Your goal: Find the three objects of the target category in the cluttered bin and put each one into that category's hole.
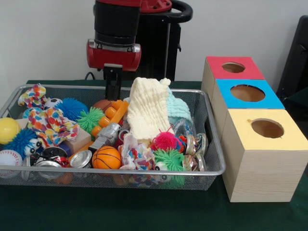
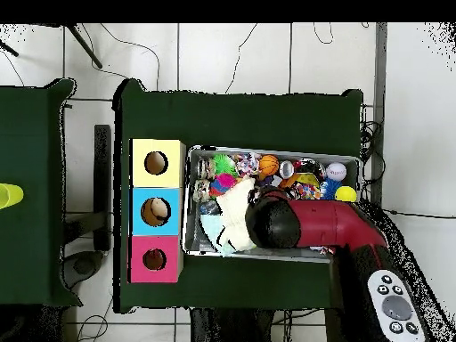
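A wire mesh bin (image 1: 214,153) is heaped with clutter. Near the front lie a small basketball (image 1: 106,157), a baseball (image 1: 9,158) and a yellow ball (image 1: 8,130). A pink spiky ball (image 1: 165,141), a green spiky ball (image 1: 168,160) and a blue spiky ball (image 1: 71,108) sit among metal cans (image 1: 80,159). A cream cloth (image 1: 148,113) stands heaped at the middle back. My black gripper (image 1: 113,86) hangs just over the bin's far side, left of that cloth, touching nothing I can see. In the overhead view the arm (image 2: 312,223) hides it.
Three wooden boxes stand in a row beside the bin, each with a round hole: red top (image 1: 233,67), blue top (image 1: 247,93), yellow top (image 1: 267,128). A spotted cloth (image 1: 50,122), an orange toy (image 1: 111,115) and a wooden block (image 1: 79,139) also fill the bin.
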Action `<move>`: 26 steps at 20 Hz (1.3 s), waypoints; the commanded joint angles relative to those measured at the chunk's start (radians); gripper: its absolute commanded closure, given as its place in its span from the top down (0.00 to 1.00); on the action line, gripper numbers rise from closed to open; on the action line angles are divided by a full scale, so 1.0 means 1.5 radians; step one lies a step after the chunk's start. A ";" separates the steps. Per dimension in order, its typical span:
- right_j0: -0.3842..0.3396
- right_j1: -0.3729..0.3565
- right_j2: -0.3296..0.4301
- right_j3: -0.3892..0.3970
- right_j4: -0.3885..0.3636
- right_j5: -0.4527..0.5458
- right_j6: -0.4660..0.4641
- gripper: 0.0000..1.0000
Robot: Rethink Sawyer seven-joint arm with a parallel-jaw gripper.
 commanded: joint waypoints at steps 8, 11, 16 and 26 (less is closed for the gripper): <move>0.098 0.067 -0.012 -0.057 -0.047 -0.065 0.067 0.00; 0.104 0.085 -0.022 -0.081 -0.046 -0.075 0.061 0.00; 0.114 0.110 -0.043 -0.089 -0.048 -0.116 0.067 0.00; 0.111 0.157 -0.083 -0.119 -0.076 -0.176 0.036 0.00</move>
